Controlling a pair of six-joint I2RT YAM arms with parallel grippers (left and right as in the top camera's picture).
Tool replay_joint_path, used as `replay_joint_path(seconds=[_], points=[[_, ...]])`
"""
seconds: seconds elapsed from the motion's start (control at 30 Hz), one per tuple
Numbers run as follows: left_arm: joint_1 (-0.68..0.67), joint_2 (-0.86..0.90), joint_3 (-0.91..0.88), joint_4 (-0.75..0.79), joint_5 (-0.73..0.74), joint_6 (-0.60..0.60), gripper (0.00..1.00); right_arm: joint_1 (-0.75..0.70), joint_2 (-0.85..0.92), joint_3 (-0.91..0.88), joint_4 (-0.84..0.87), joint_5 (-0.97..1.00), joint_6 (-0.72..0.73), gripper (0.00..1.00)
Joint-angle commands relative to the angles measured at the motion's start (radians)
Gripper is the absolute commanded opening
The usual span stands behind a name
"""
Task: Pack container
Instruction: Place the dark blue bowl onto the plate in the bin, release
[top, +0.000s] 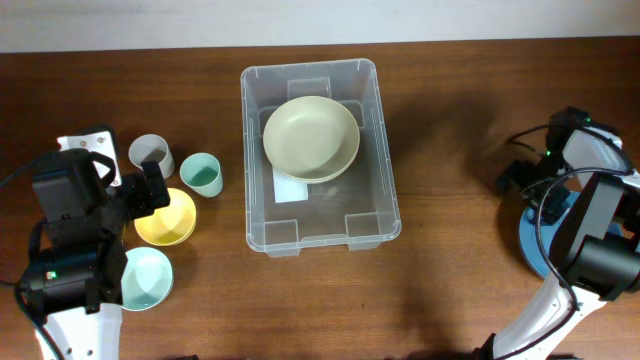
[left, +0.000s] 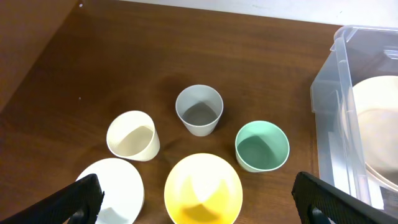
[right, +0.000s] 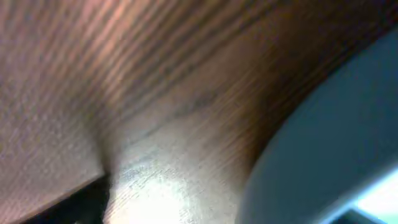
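The clear plastic container (top: 388, 150) stands in the middle of the table, with a cream bowl (top: 311, 138) inside it and a white label (top: 291, 189) on its base. Its left wall shows in the left wrist view (left: 324, 93). My left gripper (top: 152, 190) is open and empty, hovering over a yellow bowl (top: 172, 222) left of the container. In the left wrist view its fingers (left: 202, 202) straddle the yellow bowl (left: 203, 186) well above it. My right gripper (top: 518, 177) moves low at the far right. Its wrist view is blurred table wood and the rim of a blue dish, with the jaws not discernible.
Left of the container are a grey cup (left: 199, 110), a green cup (left: 262, 146), a cream cup (left: 132, 135) and a pale bowl (left: 119, 185). A blue dish (top: 530, 248) lies under the right gripper.
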Motion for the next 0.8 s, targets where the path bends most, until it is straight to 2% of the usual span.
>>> replay_joint_path(seconds=[0.0, 0.03, 0.07, 0.17, 0.2, 0.37, 0.47, 0.7, 0.77], points=[[0.006, -0.001, 0.009, 0.003, 0.018, 0.019, 0.99, 0.002, -0.009, -0.018, 0.018, 0.000, 0.010, 0.59], [0.006, -0.001, 0.009, 0.003, 0.018, 0.019, 0.99, 0.002, -0.009, -0.018, 0.020, 0.000, 0.010, 0.52], [0.006, -0.001, 0.009, 0.003, 0.018, 0.019, 0.99, 0.002, -0.009, -0.018, 0.021, 0.000, 0.010, 0.39], [0.006, -0.001, 0.009, 0.003, 0.018, 0.019, 0.99, 0.002, -0.009, -0.018, 0.023, 0.000, 0.010, 0.16], [0.006, -0.001, 0.009, 0.003, 0.018, 0.019, 1.00, 0.002, -0.009, -0.018, 0.023, 0.000, 0.010, 0.04], [0.006, -0.001, 0.009, 0.003, 0.018, 0.019, 0.99, 0.010, -0.012, 0.007, 0.017, -0.008, -0.015, 0.04], [0.006, -0.001, 0.009, 0.003, 0.018, 0.019, 0.99, 0.058, -0.040, 0.090, -0.009, -0.011, -0.061, 0.04], [0.006, -0.001, 0.009, 0.002, 0.018, 0.019, 0.99, 0.316, -0.123, 0.460, -0.099, -0.084, -0.297, 0.04], [0.006, -0.001, 0.009, 0.002, 0.018, 0.019, 1.00, 0.481, -0.126, 0.592, -0.106, -0.082, -0.413, 0.04]])
